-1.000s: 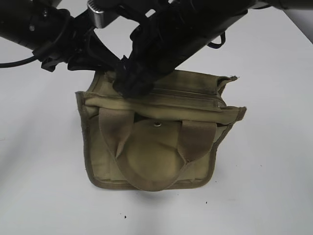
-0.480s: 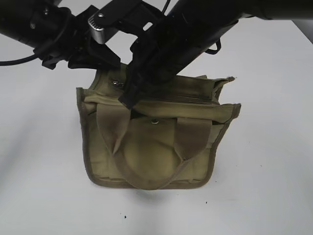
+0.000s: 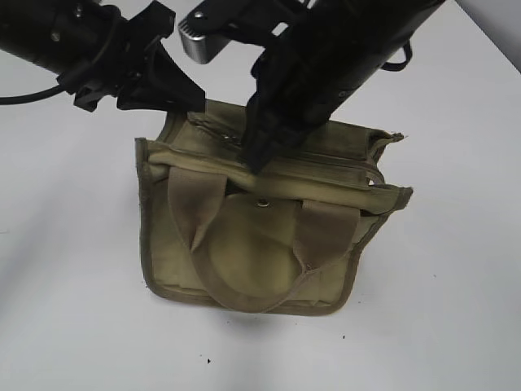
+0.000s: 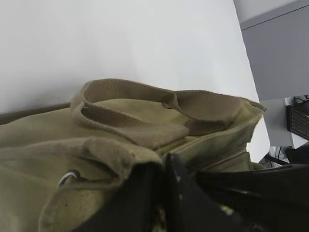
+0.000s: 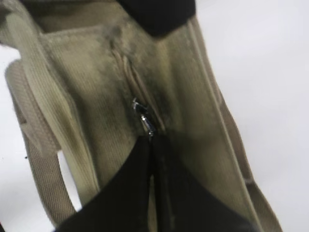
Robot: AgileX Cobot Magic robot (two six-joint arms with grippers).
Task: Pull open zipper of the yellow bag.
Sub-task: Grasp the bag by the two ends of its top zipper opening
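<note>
From the exterior view, my right arm slants down from the upper right and my right gripper [image 3: 256, 156] comes to a point on top of the yellow bag [image 3: 260, 252], its jaws pressed together at the zipper [image 3: 326, 167] line. My left arm reaches in from the upper left, and my left gripper [image 3: 189, 104] sits at the bag's back left corner. The bag stands on the white table [image 3: 73, 285], front flap and two webbing handles [image 3: 191, 220] facing the camera, its top edges a little rumpled.

In the left wrist view, my left gripper [image 4: 161, 191] has its dark fingers almost closed, pinching a fold of the yellow bag [image 4: 96, 159] canvas; one handle [image 4: 130, 108] arches above.

In the right wrist view, my right gripper [image 5: 152, 159] has its fingers drawn together just below the silver pull tab [image 5: 144, 116] of the zipper [image 5: 133, 82]. Its tips meet the tab's lower end, so it seems pinched, though the contact is blurred. The zipper runs away up the olive top panel.
</note>
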